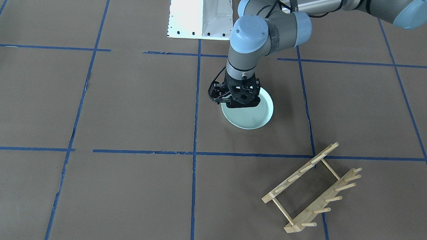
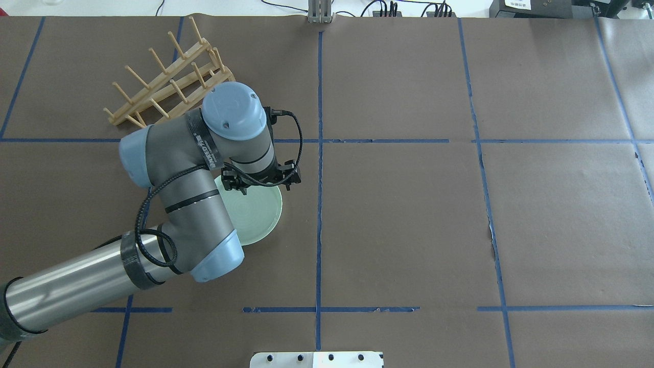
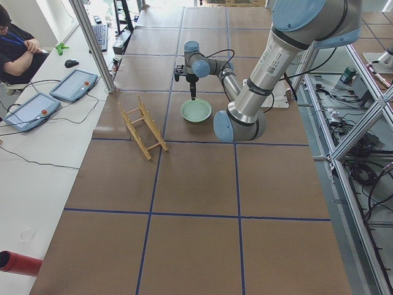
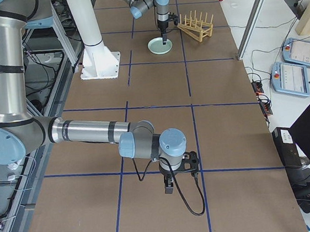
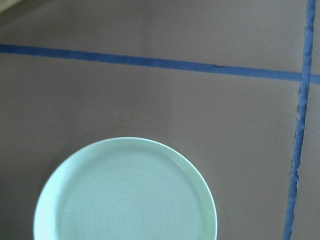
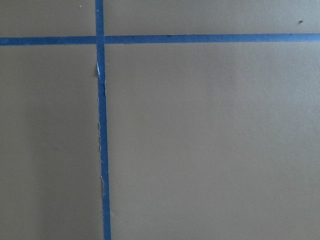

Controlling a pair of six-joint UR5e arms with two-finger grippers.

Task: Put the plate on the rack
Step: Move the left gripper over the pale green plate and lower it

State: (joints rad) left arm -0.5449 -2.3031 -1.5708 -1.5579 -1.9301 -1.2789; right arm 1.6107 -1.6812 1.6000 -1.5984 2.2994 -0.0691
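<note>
The plate (image 5: 125, 200) is round and pale mint green, with a low raised rim and faint concentric rings across its flat well. It lies flat and face up on the brown-paper table (image 2: 409, 230). It sits in the robot's left half, about midway between the near and far edges, just left of the central blue tape line (image 2: 319, 204) and clear of it. The left gripper (image 1: 239, 101) hangs straight down over the plate. Its black body hides part of the rim in the front-facing view, and I cannot tell whether its jaws are spread or closed, but they are above the plate and not touching it. The wrist camera shows no fingers. The bamboo rack (image 1: 315, 207) stands near the far left corner, well apart from the plate. Its two rails run diagonally, its pegs point up, and thin crossbars join the rails. A stretch of paper crossed by one tape line lies between plate and rack. From overhead the left arm's wrist joint overlaps the rack's nearer end. The right gripper (image 4: 169, 189) points down over a tape crossing towards the table's right end, far from the plate. Its state cannot be told from the side view.
</note>
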